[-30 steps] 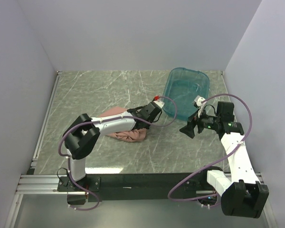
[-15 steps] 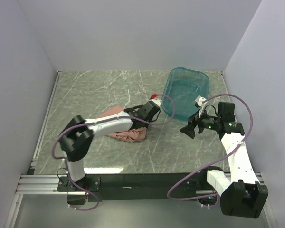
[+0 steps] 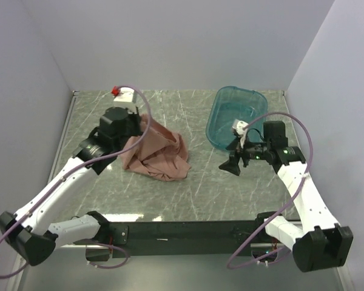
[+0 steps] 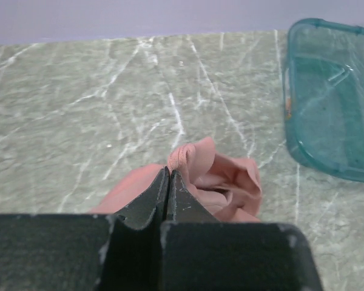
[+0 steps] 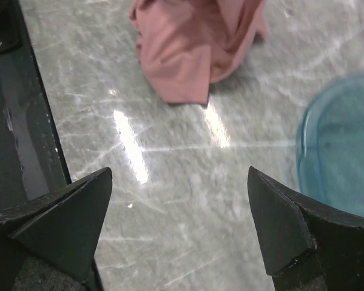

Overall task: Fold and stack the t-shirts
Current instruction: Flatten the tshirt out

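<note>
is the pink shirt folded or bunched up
Bunched up: the t-shirt drapes crumpled from the shut left gripper onto the table.

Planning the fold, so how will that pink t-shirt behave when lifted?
Probably floppy: the t-shirt drapes in loose folds from the left gripper. Likely light, since a small pinch raises it. Its lower part may drag on the table.

In the left wrist view, the lower part of the crumpled t-shirt (image 4: pixel 230 182) is hidden behind the left gripper (image 4: pixel 169 174), and the teal tub (image 4: pixel 333 115) is cut off by the right edge. In the right wrist view, the t-shirt is cropped at the top edge and the teal tub at the right; both are blurred.
</note>
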Action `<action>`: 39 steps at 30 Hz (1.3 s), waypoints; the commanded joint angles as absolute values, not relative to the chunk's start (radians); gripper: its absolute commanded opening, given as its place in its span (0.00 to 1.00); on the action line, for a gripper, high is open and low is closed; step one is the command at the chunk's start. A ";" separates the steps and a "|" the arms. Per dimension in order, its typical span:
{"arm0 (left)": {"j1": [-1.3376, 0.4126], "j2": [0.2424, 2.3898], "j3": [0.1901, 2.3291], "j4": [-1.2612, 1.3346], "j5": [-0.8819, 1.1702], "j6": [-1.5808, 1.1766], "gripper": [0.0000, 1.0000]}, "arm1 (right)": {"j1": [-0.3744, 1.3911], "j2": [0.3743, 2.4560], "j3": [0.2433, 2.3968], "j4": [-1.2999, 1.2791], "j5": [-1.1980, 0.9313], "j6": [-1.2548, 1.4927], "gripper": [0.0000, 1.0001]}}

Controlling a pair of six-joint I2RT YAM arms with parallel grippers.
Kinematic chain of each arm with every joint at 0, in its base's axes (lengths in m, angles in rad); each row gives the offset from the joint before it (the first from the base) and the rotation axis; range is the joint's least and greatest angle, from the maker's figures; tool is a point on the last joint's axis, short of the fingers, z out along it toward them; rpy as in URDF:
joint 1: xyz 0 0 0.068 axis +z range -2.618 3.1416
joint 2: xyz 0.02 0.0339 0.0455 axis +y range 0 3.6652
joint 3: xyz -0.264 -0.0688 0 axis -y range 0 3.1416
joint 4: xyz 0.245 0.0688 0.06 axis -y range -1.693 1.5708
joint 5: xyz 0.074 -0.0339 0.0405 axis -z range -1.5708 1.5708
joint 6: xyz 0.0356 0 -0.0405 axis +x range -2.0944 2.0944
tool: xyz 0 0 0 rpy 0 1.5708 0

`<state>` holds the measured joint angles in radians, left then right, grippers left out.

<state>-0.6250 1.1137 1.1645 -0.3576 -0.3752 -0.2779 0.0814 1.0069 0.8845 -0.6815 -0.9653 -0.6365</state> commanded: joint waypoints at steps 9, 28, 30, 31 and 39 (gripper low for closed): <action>-0.571 0.980 1.171 -0.380 -0.212 -0.183 0.00 | 0.452 1.346 1.233 -0.454 -0.727 -0.663 0.99; -0.571 0.861 1.094 -0.416 -0.189 -0.218 0.00 | 0.765 1.746 1.430 -0.324 -0.336 -0.402 0.76; -0.571 0.850 1.085 -0.414 -0.192 -0.219 0.00 | 0.785 1.764 1.440 -0.342 -0.287 -0.399 0.54; -0.571 0.847 1.080 -0.414 -0.193 -0.219 0.00 | 0.788 1.761 1.445 -0.350 -0.281 -0.394 0.42; -0.571 0.769 1.080 -0.394 -0.146 -0.203 0.00 | 0.645 1.525 1.616 -0.465 -0.260 -0.408 0.00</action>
<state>-0.5724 0.8242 1.0660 -0.4469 -0.1917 -0.2062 0.7292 1.6802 1.4372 -0.4477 -0.2661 -0.4110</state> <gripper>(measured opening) 0.013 0.039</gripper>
